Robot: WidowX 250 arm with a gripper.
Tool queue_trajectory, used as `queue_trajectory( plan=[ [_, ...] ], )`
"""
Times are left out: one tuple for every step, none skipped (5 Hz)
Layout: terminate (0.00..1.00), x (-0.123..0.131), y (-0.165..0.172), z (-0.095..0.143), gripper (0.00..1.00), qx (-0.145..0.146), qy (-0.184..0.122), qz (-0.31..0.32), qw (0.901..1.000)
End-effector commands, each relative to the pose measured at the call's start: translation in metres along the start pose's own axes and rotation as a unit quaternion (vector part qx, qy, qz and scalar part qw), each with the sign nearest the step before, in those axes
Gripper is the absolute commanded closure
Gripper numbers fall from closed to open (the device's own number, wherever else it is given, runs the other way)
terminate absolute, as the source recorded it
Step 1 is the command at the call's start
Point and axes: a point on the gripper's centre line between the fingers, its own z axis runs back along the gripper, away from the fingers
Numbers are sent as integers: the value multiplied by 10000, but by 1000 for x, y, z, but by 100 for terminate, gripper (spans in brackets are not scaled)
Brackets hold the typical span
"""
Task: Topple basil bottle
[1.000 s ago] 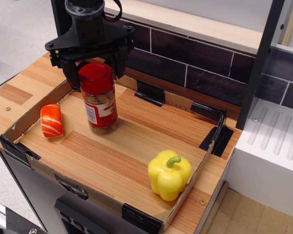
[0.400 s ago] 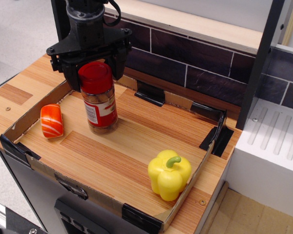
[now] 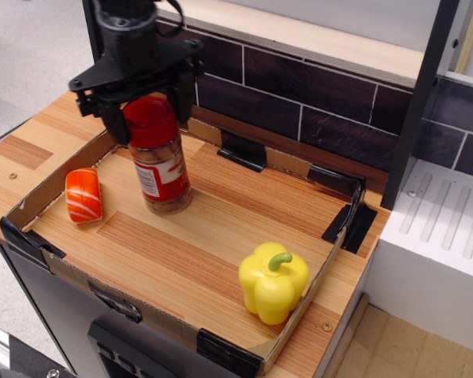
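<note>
Right now the bottle point(image 3: 159, 157) stands in the back left part of the tray point(image 3: 154, 317), leaning a little so that its red cap point(image 3: 148, 120) sits left of its base. It has a red-and-white label and brownish contents. Its foot rests on the wooden floor of the tray.

Directly above and behind it hangs the gripper point(image 3: 139, 101), black, with its fingers point(image 3: 113, 120) spread to either side of the cap. The left finger shows beside the cap, the right one behind it. Whether either finger touches the cap cannot be told (the cap hides the gap), but the jaws are apart and not closed on the bottle.

To the left of the bottle, near the tray's left wall, lies a sushi piece point(image 3: 83, 194), orange with white stripes, apart from the bottle. A yellow pepper point(image 3: 273, 280) with a green stem sits in the front right corner, well apart from both, touching or nearly touching the cardboard rim there. Behind the tray runs a wall of dark tiles point(image 3: 299, 87).
</note>
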Motion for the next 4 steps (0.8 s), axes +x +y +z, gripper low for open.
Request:
queue_trajectory(
  plan=[
    [0, 24, 1, 22, 100, -106, -562, 1955, 9790],
    [0, 29, 1, 30, 100, -136, -1075, 1988, 9740],
    [0, 29, -2, 32, 100, -289, -1624, 1932, 9672],
    [0, 23, -5, 19, 100, -177, -1979, 1774, 9639]
  ],
)
